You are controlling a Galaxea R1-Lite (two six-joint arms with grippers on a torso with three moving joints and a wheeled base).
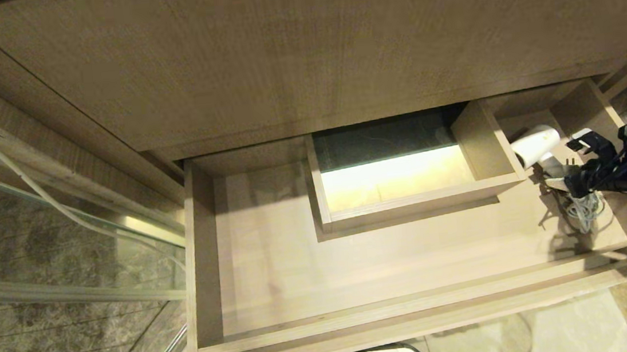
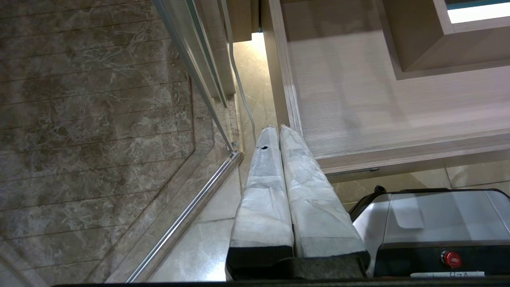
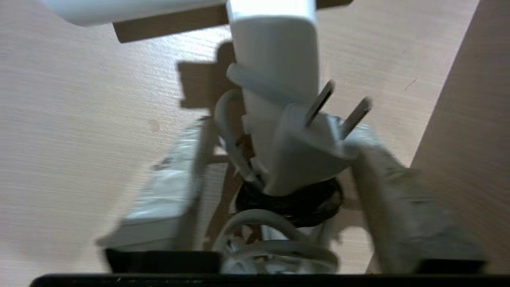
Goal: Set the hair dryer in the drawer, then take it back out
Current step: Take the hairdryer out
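The white hair dryer (image 1: pixel 535 144) lies in the right rear corner of the pulled-out wood-grain drawer (image 1: pixel 362 326), barrel toward the back. My right gripper (image 1: pixel 568 160) reaches in from the right, low over its handle. In the right wrist view the handle (image 3: pixel 275 52), white plug (image 3: pixel 306 155) and coiled cord (image 3: pixel 271 239) with its black tie sit between the fingers of the right gripper (image 3: pixel 279 131). The fingers straddle them with a gap on one side. The left gripper (image 2: pixel 279 129) hangs shut and empty beside the drawer's front left corner (image 2: pixel 378 119).
A boxed cutout (image 1: pixel 394 179) rises at the drawer's rear centre, just left of the hair dryer. The drawer's right wall (image 3: pixel 470 119) stands close beside the gripper. A glass door with a metal rail (image 1: pixel 65 223) is on the left. My base (image 2: pixel 438 215) sits below the drawer front.
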